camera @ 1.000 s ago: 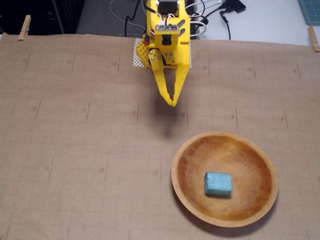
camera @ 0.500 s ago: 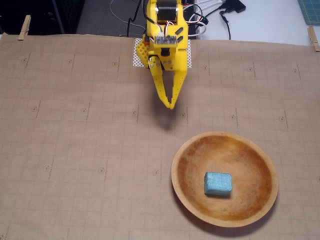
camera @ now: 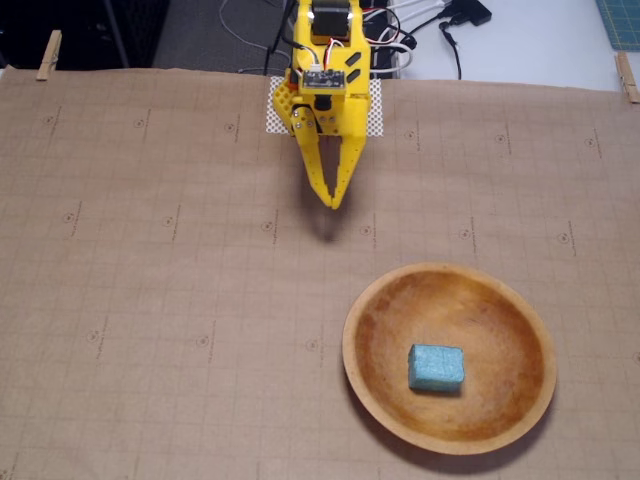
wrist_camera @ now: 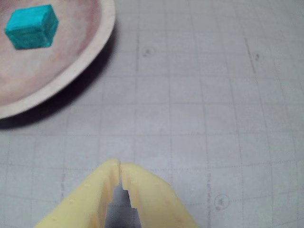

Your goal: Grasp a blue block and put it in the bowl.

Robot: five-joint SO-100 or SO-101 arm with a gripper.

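The blue block (camera: 436, 367) lies inside the wooden bowl (camera: 372, 300) at the lower right of the fixed view, a little below the bowl's middle. The wrist view shows the same block (wrist_camera: 32, 26) in the bowl (wrist_camera: 97, 45) at its top left corner. My yellow gripper (camera: 334, 203) hangs over bare paper above and left of the bowl, well apart from it. Its fingertips meet and nothing is between them. In the wrist view the gripper (wrist_camera: 119, 165) rises from the bottom edge, tips together.
Brown gridded paper (camera: 150, 300) covers the table, held by wooden clothespins (camera: 47, 53) at the back corners. Cables (camera: 440, 25) and the arm's base sit behind the paper's far edge. A white perforated pad (camera: 375, 118) lies under the arm.
The gripper has drawn back toward the arm's base and slightly left, away from the bowl, staying shut. The block rests unmoved in the bowl.
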